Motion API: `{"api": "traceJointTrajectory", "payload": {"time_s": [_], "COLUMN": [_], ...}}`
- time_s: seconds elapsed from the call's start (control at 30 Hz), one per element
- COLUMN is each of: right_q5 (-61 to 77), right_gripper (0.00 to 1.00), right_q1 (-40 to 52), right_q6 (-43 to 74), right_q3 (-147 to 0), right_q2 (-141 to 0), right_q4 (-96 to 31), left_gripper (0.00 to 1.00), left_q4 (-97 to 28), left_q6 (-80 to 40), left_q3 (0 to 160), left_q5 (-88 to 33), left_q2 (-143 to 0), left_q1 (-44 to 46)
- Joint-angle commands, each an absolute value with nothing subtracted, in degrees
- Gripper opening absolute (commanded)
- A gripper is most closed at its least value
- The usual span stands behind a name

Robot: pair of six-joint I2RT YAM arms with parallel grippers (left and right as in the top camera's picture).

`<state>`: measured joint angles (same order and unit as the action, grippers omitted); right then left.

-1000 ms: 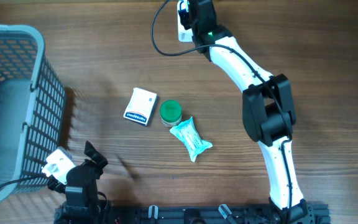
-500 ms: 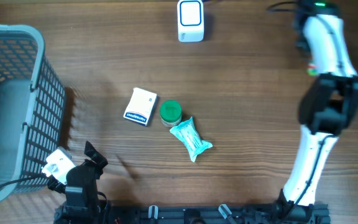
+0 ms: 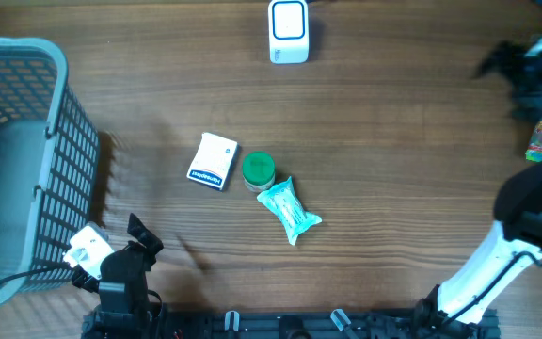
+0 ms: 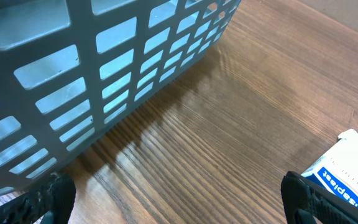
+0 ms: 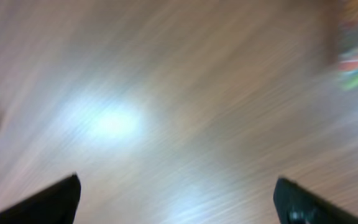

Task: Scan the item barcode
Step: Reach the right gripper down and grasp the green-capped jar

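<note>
Over at the right edge of the tabletop (image 3: 393,188), my right hand (image 5: 176,200) looks released, though blur hides detail, just beside a colourful packet (image 3: 540,135). My left hand (image 4: 179,199) hangs released by the basket (image 4: 104,74).

Mock shop checkout on a wood-grain counter (image 3: 422,141): grey plastic shopping basket (image 3: 64,141) at one edge, white scanner unit (image 3: 288,31) at the far side, small packaged goods (box (image 3: 214,161), green-lidded jar (image 3: 258,169), teal pouch (image 3: 290,211)) between.

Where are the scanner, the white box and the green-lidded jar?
scanner (image 3: 289,31), overhead view, middle of its white face.
white box (image 3: 214,161), overhead view, centre of its top.
jar (image 3: 258,168), overhead view, on its green lid.
</note>
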<state>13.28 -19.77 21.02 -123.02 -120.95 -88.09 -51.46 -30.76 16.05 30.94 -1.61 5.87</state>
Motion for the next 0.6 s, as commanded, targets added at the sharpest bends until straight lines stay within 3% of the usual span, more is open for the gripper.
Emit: {"api": "traceJointTrajectory", "payload": {"time_s": [0.0, 0.1, 0.17, 0.33, 0.57], "right_q5": [28.6, 31.6, 27.6, 11.3, 7.8], "right_gripper": [1.00, 1.00, 1.00, 1.00, 1.00], "right_q1": [-7.0, 12.9, 20.0, 32.7, 38.9], "right_q6": [23.5, 38.2, 47.0, 68.1, 70.5], "right_q3": [-121.1, -115.8, -115.0, -114.7, -114.7], "right_q2": [-121.1, -121.5, -121.5, -121.6, -125.6], "right_q4": [-92.2, -88.5, -85.6, -83.4, -78.2], "left_gripper": [1.00, 1.00, 1.00, 1.00, 1.00], "left_q4": [-51.5, -51.5, -51.5, -51.5, -51.5], "left_q6": [-30.9, -30.9, -30.9, -30.9, -30.9], "left_q3": [16.0, 16.0, 16.0, 16.0, 16.0], "left_q5": [30.9, 30.9, 30.9, 30.9, 30.9], "left_q2": [-1.3, -1.3, -1.3, -1.3, -1.3], "left_q1": [5.6, 5.6, 5.6, 5.6, 5.6]}}
